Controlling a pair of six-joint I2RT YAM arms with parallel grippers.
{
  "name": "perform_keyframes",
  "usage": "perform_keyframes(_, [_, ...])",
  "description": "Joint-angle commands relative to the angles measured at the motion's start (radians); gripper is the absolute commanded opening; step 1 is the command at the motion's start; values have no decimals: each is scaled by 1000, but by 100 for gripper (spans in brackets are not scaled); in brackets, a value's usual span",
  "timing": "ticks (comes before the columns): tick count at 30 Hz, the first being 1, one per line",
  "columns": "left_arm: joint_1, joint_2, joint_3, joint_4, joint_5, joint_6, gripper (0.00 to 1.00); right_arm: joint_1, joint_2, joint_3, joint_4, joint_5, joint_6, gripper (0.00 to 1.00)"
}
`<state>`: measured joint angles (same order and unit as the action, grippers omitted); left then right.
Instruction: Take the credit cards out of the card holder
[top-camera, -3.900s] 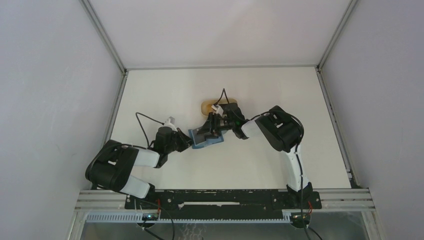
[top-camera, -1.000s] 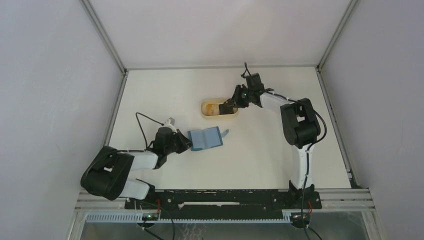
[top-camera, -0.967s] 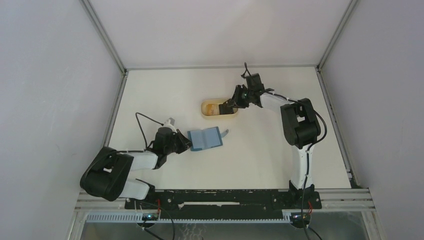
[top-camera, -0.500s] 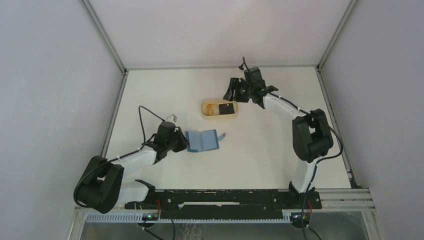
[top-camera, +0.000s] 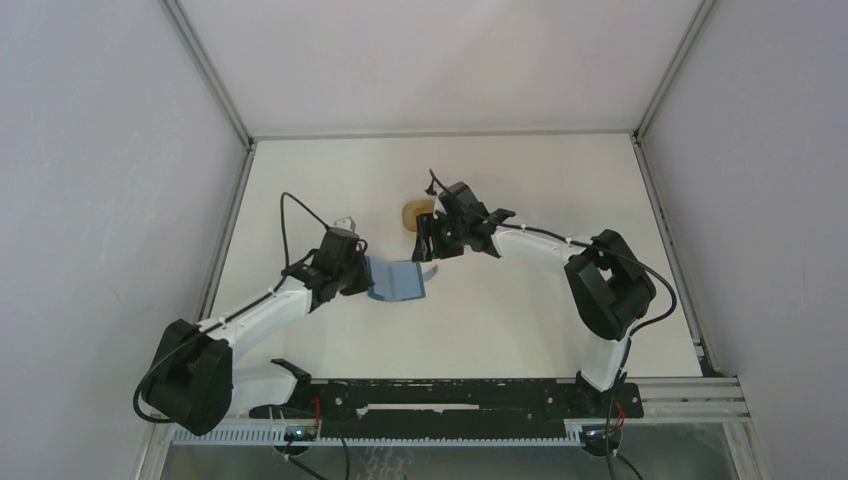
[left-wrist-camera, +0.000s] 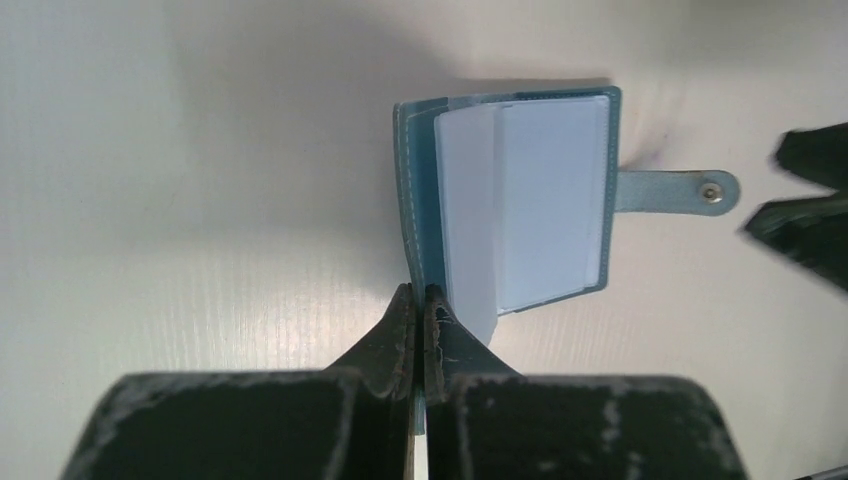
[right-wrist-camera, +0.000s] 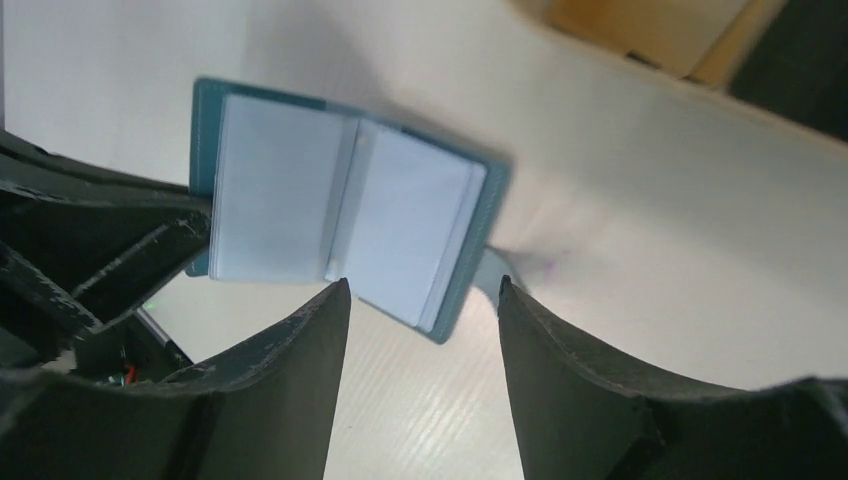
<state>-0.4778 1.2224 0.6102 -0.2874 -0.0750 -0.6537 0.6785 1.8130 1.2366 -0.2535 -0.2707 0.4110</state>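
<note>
White tabletop (top-camera: 520, 320) between pale walls (top-camera: 100, 200) carries the card holder (top-camera: 397, 281), which lies open near the middle with pale sleeves (left-wrist-camera: 530, 200) up and its snap tab (left-wrist-camera: 675, 188) flat beside it. Left gripper (left-wrist-camera: 420, 298) pinches the holder's cover edge. Right gripper (right-wrist-camera: 420, 295), fingers spread and empty, hovers over the holder's other side, near the tan tray (top-camera: 410, 213). Whether cards fill the sleeves cannot be told.

White desk (top-camera: 520, 300) with two things on it
An open teal card holder (top-camera: 397, 279) lies at the centre of the top view; a tan tray (top-camera: 413, 212) sits just above it, the two apart
</note>
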Motion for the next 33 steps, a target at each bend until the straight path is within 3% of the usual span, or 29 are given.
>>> perform_keyframes(1, [-8,-44,77,-48,-25,23,0,49,21,-15,41,-11,33,65])
perform_keyframes(25, [-18,-19,54,-30,-21,12,0,59,-23,-129,92,78,85,67])
perform_keyframes(31, [-19,-33,45,-33,-24,9,0,54,-13,-129,123,90,107,44])
perform_keyframes(33, [-19,-37,44,-35,-23,9,0,51,-11,-129,124,102,111,41])
